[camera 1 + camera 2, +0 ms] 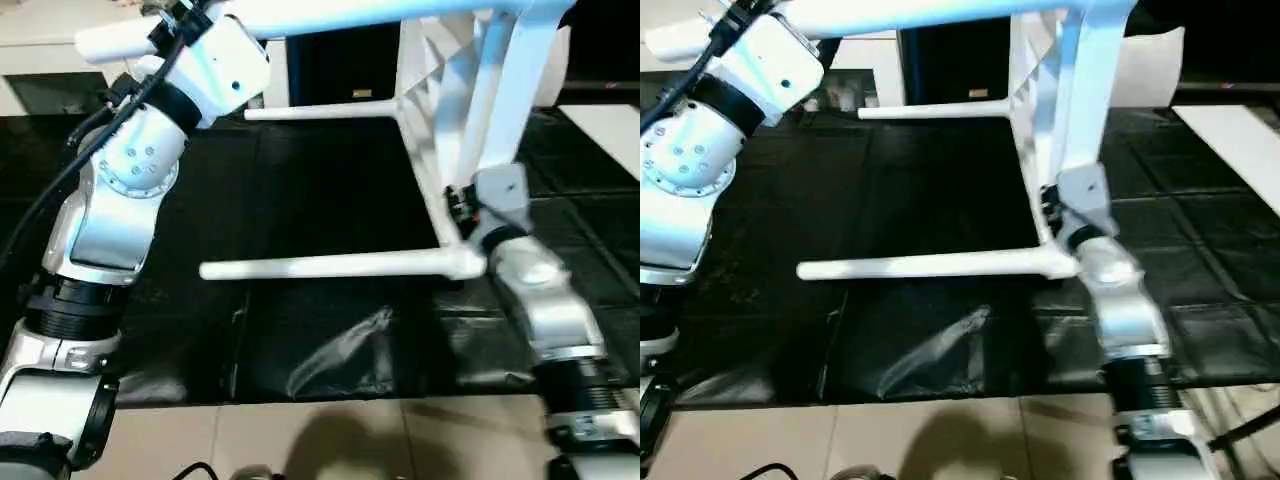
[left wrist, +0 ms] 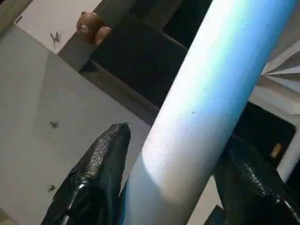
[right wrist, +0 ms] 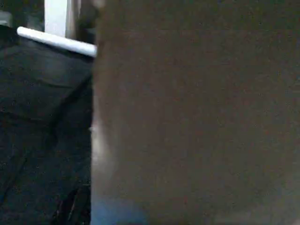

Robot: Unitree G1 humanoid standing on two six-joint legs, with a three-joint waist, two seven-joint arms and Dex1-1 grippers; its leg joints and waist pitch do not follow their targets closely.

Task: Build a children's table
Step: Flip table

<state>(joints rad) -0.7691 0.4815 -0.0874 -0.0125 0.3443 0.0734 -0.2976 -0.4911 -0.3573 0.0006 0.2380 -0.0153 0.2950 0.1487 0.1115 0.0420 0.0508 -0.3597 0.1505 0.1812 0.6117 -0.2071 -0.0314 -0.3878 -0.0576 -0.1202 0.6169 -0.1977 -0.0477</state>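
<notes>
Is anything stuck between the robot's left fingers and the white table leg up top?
No, nothing visible is in between. In the left wrist view the top leg runs right between the two black fingers of the left gripper, with only a thin gap left on each side.

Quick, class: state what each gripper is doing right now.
Left gripper: fingers around a white table leg.
Right gripper: at the tabletop; grip cannot be told.
</notes>
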